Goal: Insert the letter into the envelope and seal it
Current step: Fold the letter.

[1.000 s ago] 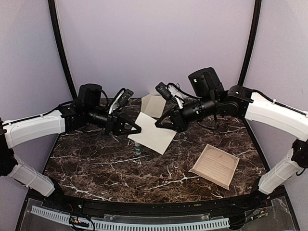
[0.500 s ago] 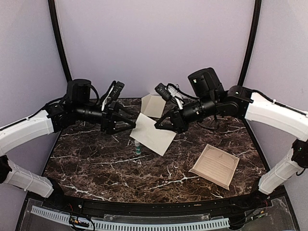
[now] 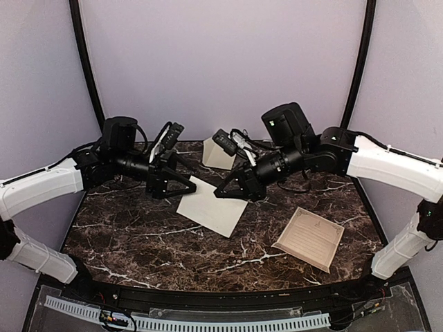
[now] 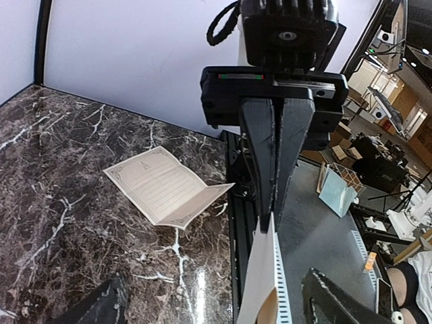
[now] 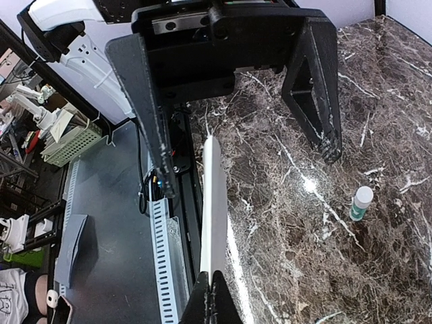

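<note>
Envelope (image 3: 208, 206): plain cream, held up over the middle of the dark marble counter (image 3: 138, 235), its face tilting toward the overhead camera. Both wrist cameras are seeing it edge-on as a thin pale strip.
Separate cream paper: lying folded on the counter beyond the envelope, showing behind the right fingers.
Right fingers (image 4: 264, 155): pressing flat together on the envelope's right edge and carrying it. The paper is coming straight out from between their tips.
Left fingers (image 5: 154, 115): standing wide apart at the envelope's left edge, gripping nothing. In the right wrist view the paper's far edge is pointing into the gap between them, clear of both.
Arms: reaching in from opposite sides, facing each other across the envelope.
Letter (image 3: 309, 238): lying on the counter to the right of the envelope and nearer the arm bases, well apart from it. It is tan, printed side up, with fine lines inside a thin dark border. One creased part is lifting a little off the stone, and neither set of fingers is touching it.
Bottle (image 5: 361, 202): small, with a white cap and green body, standing upright on the counter. In the right wrist view it is sitting off to one side of the envelope's edge. The overhead view is not showing it.
Envelope's near corner: cannot tell whether it is touching the counter.
</note>
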### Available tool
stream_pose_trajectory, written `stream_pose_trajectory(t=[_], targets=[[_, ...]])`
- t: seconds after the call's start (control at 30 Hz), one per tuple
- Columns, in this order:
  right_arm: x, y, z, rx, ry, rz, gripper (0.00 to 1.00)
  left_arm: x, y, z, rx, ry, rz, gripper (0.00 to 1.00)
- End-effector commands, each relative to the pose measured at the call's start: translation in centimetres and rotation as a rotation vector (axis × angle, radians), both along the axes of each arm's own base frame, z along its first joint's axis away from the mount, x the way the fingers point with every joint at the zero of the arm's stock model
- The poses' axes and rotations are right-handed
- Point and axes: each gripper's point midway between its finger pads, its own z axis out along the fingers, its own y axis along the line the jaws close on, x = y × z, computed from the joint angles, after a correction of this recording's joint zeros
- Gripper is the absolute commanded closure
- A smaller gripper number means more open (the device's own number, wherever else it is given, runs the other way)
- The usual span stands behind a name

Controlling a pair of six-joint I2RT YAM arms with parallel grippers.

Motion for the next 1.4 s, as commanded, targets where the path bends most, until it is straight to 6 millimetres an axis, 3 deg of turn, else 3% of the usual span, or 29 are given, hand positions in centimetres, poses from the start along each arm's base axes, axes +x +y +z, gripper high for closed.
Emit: stream_pose_trajectory(t=[0.0,0.17,0.27,0.33,0.4,0.83,1.0,1.2,1.37], targets=[[-0.5,1.2,1.5,0.054,-0.002,0.038,1.0,-2.2,0.0,1.5,-0.049,-0.002,-0.11,0.19],[-0.6,1.6,1.4,0.052,0.004,0.052,1.0,-2.7,-0.4,1.2,-0.047,0.031,-0.152,0.48],[-0.5,1.7,1.3,0.047,0.002,0.051,1.0,-3.1,-0.6,1.0,-0.04,0.039,-0.169,0.53],[-0.4,1.8,1.3,0.048,0.001,0.049,1.0,-3.2,-0.7,0.9,-0.038,0.041,-0.175,0.65],[-0.4,1.7,1.4,0.048,-0.001,0.048,1.0,-3.3,-0.8,0.8,-0.035,0.045,-0.177,0.7],[-0.4,1.5,0.8,0.025,0.0,0.044,1.0,-3.2,-0.8,0.7,-0.034,0.049,-0.179,0.99],[0.3,1.3,1.3,0.034,-0.034,0.0,0.99,-3.2,-0.9,0.7,-0.034,0.044,-0.176,1.0],[1.7,-0.1,3.3,0.136,-0.105,-0.134,0.59,-3.1,-0.4,2.1,-0.085,-0.006,-0.131,1.0],[2.2,-1.5,5.0,0.263,-0.116,-0.225,0.4,-3.4,0.2,3.7,-0.152,-0.012,-0.132,1.0]])
